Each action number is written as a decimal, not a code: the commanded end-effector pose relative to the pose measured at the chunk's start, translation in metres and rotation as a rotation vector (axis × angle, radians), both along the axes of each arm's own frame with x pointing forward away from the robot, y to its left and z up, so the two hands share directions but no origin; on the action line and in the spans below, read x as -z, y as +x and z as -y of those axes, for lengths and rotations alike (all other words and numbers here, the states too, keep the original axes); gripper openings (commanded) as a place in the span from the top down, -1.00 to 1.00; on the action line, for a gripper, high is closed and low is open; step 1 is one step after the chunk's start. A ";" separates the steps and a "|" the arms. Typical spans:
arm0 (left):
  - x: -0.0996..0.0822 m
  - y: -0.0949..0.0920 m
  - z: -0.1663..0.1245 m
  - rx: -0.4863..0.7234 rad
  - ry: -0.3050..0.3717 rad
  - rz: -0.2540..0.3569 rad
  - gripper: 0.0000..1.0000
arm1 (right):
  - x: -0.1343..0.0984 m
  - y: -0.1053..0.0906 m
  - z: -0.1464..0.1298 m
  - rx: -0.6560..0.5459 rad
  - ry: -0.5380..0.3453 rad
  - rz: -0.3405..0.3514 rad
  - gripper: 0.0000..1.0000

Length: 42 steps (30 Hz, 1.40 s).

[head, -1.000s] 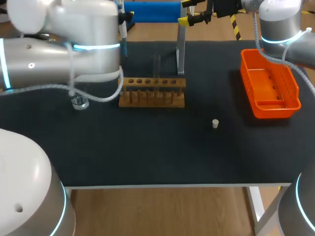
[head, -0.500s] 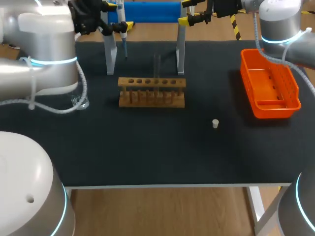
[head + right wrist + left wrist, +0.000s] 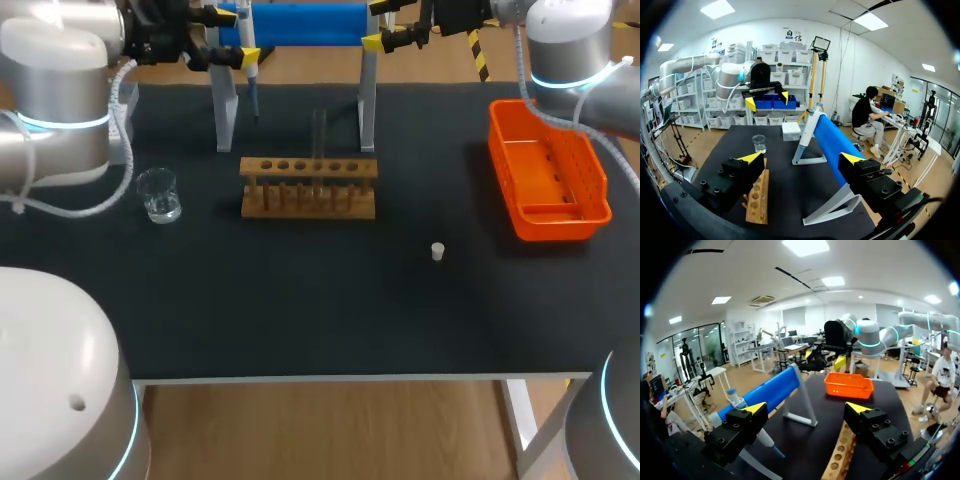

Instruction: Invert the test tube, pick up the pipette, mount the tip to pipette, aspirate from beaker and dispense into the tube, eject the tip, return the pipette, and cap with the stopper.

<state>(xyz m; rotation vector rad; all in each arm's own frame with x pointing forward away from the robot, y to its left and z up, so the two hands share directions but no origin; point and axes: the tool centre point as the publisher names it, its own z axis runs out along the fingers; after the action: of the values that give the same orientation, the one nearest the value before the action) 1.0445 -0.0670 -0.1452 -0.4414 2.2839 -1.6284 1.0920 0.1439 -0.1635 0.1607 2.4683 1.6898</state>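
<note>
hovering beside pipette point(image 3: 251, 78): left gripper point(image 3: 236, 34) spread | right gripper point(image 3: 377, 25) spread

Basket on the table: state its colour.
The basket is orange, best seen in the head view.

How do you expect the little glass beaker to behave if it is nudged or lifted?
The beaker looks like clear glass, so probably rigid, smooth and breakable. It stands upright and squat on the black table, so it likely slides rather than tips.
</note>
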 end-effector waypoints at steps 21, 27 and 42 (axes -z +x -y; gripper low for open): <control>0.047 -0.059 0.043 0.109 0.041 0.009 -1.00 | -0.001 0.001 0.001 -0.003 -0.002 -0.002 -1.00; 0.054 -0.056 0.064 0.192 0.032 0.021 -1.00 | -0.001 0.001 0.001 -0.003 -0.002 -0.002 -1.00; 0.077 -0.058 0.086 0.332 0.085 -0.041 -1.00 | -0.001 0.001 0.001 -0.003 -0.002 -0.002 -1.00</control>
<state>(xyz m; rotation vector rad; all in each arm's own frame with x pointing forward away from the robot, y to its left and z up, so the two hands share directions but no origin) 0.9804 -0.1493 -0.2171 -0.1113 2.5186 -1.6602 1.0920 0.1439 -0.1635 0.1608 2.4683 1.6898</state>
